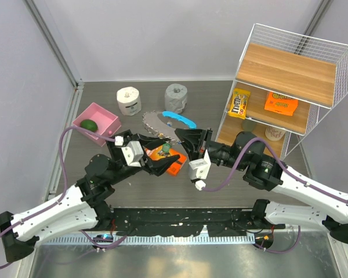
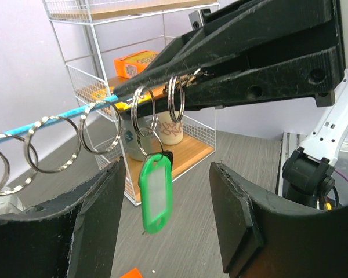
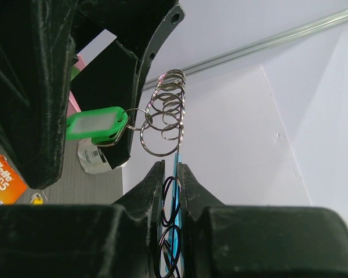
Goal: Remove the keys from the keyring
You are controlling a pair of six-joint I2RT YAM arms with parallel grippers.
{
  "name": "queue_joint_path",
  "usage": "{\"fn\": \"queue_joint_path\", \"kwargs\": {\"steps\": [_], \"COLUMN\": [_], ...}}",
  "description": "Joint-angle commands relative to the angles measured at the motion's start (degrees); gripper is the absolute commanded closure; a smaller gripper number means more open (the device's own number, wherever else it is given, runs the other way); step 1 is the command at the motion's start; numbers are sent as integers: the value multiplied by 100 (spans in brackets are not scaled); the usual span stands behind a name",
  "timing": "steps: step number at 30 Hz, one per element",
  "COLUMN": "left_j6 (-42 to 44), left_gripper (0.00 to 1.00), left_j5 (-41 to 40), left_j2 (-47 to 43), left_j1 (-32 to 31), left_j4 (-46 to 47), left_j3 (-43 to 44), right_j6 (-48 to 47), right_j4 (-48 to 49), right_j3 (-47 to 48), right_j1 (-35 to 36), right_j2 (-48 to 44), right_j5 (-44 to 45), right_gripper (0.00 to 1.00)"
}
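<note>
The keys (image 1: 155, 123) are a fan of shiny silver metal rings. They are threaded on the slim light-blue keyring (image 1: 181, 119). My right gripper (image 1: 177, 134) is shut on the keyring's end, and its view (image 3: 171, 165) shows the band (image 3: 176, 174) pinched between the fingers with rings (image 3: 165, 113) beyond the tips. My left gripper (image 1: 169, 149) is open. In its view (image 2: 167, 165), a green tag (image 2: 155, 188) hangs from one ring (image 2: 144, 113) between the fingers without touching them. The band (image 2: 64, 116) runs off to the left, carrying several more rings.
An orange packet (image 1: 173, 163) lies on the table under the grippers. A pink bin (image 1: 95, 123) stands at the left, with two rolls (image 1: 129, 101) (image 1: 176, 97) at the back. A wire shelf (image 1: 290, 87) with snacks stands at the right.
</note>
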Motion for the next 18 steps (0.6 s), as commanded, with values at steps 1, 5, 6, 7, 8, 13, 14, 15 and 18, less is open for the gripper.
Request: {"fn": "queue_joint_path", "kwargs": {"steps": [1,5,6,7,8,13,14,15,18], "left_j6": [55,64,73,73,73,73,73,73,64], "left_gripper": [38,48,52,54,57,82,90,96,100], "left_j5": [74,74,83,57,48,-5,-14,-57,-321], "left_j2": [-133,-204,-213,-230,-248,-318,-336,-344,-414], "left_j1": [-10,-10,-10,-1,-9,-10,-10,-10,-10], "left_j4": [336,248,222,186,169,125,55,-68,-883], "left_j3": [251,251,260,260,242,233,242,277,540], "right_j6": [-97,-97,-97,-97,-89,-54,-1,43,428], "right_j4": [439,422,413,413,404,360,352,343,211], "right_j3": [53,35,27,27,18,-17,-26,-52,-166], "right_j1": [64,82,82,82,82,82,73,90,91], "right_j2": [-113,-131,-131,-140,-140,-166,-175,-192,-324], "right_j5": [-16,19,28,28,37,54,106,159,492], "right_gripper": [95,95,95,95,95,95,95,95,95]}}
